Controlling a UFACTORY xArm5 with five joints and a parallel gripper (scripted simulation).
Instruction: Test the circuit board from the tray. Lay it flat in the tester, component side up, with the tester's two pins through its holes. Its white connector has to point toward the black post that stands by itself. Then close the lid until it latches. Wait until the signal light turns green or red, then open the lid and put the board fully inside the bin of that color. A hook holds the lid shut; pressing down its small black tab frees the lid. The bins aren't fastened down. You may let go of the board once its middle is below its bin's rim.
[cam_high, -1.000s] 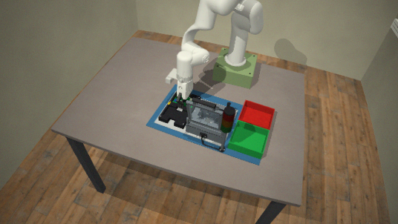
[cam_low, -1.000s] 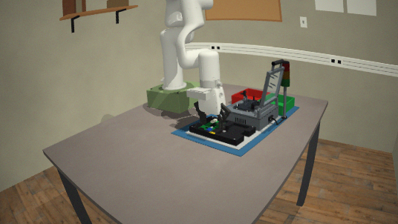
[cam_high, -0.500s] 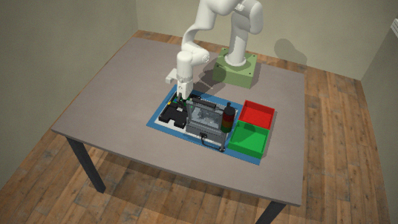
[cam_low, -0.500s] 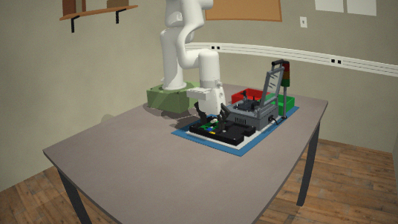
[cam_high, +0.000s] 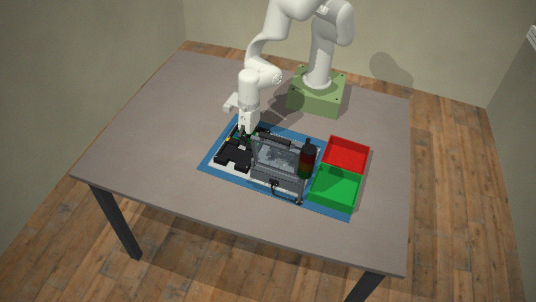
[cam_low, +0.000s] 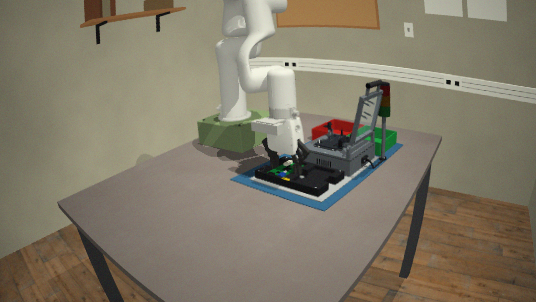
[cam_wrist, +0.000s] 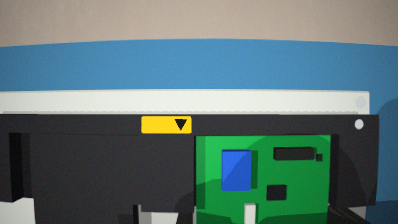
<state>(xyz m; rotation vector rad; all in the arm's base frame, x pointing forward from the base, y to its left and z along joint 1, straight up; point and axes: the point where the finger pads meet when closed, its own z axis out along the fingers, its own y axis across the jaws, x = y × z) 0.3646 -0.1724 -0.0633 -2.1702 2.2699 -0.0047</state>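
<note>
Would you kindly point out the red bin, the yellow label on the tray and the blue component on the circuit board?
Red bin (cam_high: 346, 156) (cam_low: 325, 131): top and exterior views, inner floor; outer wall.
Yellow label (cam_wrist: 159, 125): wrist view, its bare yellow part.
Blue component (cam_wrist: 236, 170): wrist view, middle of its top.

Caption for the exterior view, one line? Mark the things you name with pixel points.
Open gripper (cam_low: 286, 167) straddling the green circuit board (cam_low: 278, 169) in its black tray (cam_low: 314, 181), beside the open-lidded tester (cam_low: 334, 159).
</note>
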